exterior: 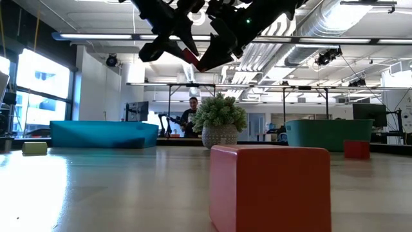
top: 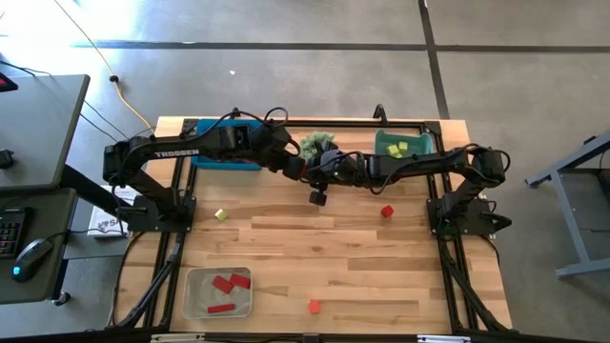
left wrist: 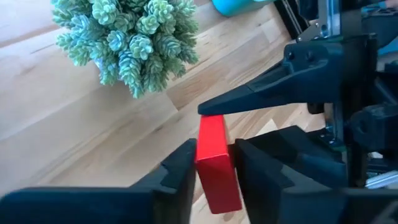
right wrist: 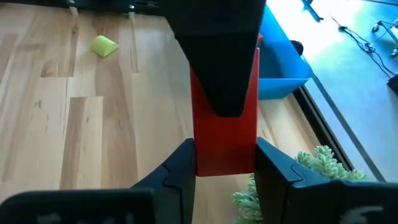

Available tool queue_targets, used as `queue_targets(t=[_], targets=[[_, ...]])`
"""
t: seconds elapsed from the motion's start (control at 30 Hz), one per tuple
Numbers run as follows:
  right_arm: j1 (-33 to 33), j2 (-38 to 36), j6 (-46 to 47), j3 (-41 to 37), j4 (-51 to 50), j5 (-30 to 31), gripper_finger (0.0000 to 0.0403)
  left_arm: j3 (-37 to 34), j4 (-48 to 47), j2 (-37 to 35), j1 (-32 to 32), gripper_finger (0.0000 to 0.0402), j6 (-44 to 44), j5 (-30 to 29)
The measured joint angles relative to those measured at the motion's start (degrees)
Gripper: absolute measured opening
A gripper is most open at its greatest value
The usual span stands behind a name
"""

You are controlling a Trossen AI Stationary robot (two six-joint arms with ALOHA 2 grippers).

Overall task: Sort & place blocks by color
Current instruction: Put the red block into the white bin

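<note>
A red bar block (left wrist: 216, 171) hangs in the air between my two grippers, above the table's middle beside the spiky green plant (top: 317, 145). My left gripper (left wrist: 214, 158) comes from the table's left and is shut on one end of the block. My right gripper (right wrist: 224, 163) comes from the right and is shut on the other end. In the low view the block (exterior: 193, 59) shows high above the table between the dark fingers. Loose on the table lie a yellow-green block (top: 220, 214), a red block (top: 387, 211) and an orange-red block (top: 314, 306). My left gripper pinches the red block's two long sides (left wrist: 200, 163) between its two fingers, near one end. The fingers slant down from the table's left. The block is lifted clear of the table. My right gripper pinches the same block between its two fingers at the opposite end (right wrist: 225, 152), slanting down from the table's right. The left gripper's finger (right wrist: 217, 62) covers the block's far part in this view. The block stands clear of the table.
A blue bin (top: 224, 152) stands at the far left. A green bin (top: 405, 145) with yellow-green blocks stands at the far right. A clear tray (top: 195, 286) with red blocks sits near the front left. A red block (exterior: 270, 187) lies close to the low camera.
</note>
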Motion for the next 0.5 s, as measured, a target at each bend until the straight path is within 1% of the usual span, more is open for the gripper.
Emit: queue_targets(t=[0.13, 0.2, 0.37, 0.5], targets=[[0.0, 0.0, -0.04, 0.0, -0.21, 0.59, 0.0097, 0.0, 0.02, -0.02, -0.36, 0.005, 0.66, -0.2], [0.0, -0.01, 0.49, 0.0, -0.35, 0.62, 0.0096, 0.0, -0.1, -0.02, -0.67, 0.0037, 0.87, -0.56], [0.11, -0.02, 2.7, 0.0, -0.7, 1.32, 0.0098, 0.0, -0.1, -0.02, -1.14, 0.0037, 1.95, -0.61], [0.13, -0.07, 4.93, 0.07, -1.22, 1.11, 0.0136, 0.0, -0.1, -0.02, -1.56, 0.004, 3.07, -0.44]])
